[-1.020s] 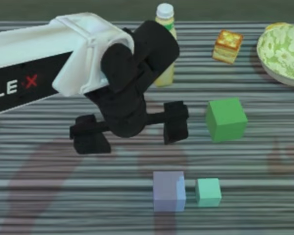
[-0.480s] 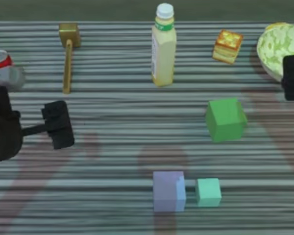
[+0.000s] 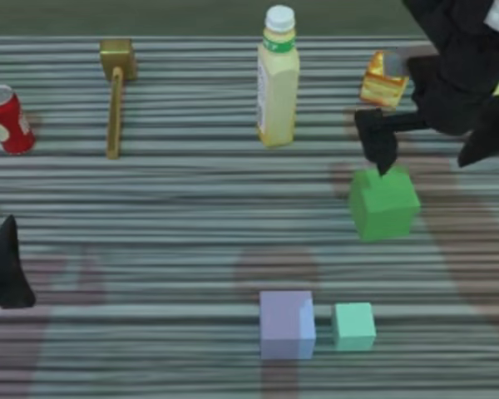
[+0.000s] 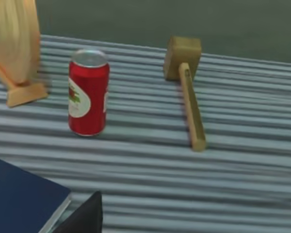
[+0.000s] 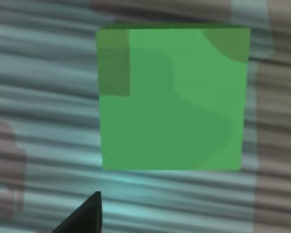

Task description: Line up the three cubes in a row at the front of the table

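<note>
Right now the bright green cube sits right of centre on the striped table, with the lavender-blue cube and small mint-green cube just beside each other nearer the front. Above the green cube hangs the right gripper, fingers spread wide and holding nothing, one fingertip at the cube's far edge. At the left edge sits the left gripper; whether its fingers are apart I cannot tell.
</note>
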You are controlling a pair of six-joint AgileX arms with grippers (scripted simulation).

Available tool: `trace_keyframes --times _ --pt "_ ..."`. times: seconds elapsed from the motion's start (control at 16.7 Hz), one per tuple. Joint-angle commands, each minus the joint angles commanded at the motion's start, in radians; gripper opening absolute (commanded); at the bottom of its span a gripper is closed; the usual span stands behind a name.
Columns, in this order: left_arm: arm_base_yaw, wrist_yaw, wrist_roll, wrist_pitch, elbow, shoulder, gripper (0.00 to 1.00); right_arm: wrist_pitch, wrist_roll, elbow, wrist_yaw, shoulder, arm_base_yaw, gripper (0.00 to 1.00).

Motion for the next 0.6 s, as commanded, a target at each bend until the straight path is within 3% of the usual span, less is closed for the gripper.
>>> trace_keyframes --times 0.3,0.6 --pt "0.093 0.007 0.129 0.143 -0.148 -0.229 1.00 -0.107 0.025 0.210 -0.001 0.200 0.039 1.00" --pt "0.101 0.007 0.140 0.155 -0.160 -0.247 1.00 -0.115 0.027 0.226 -0.001 0.217 0.042 1.00"
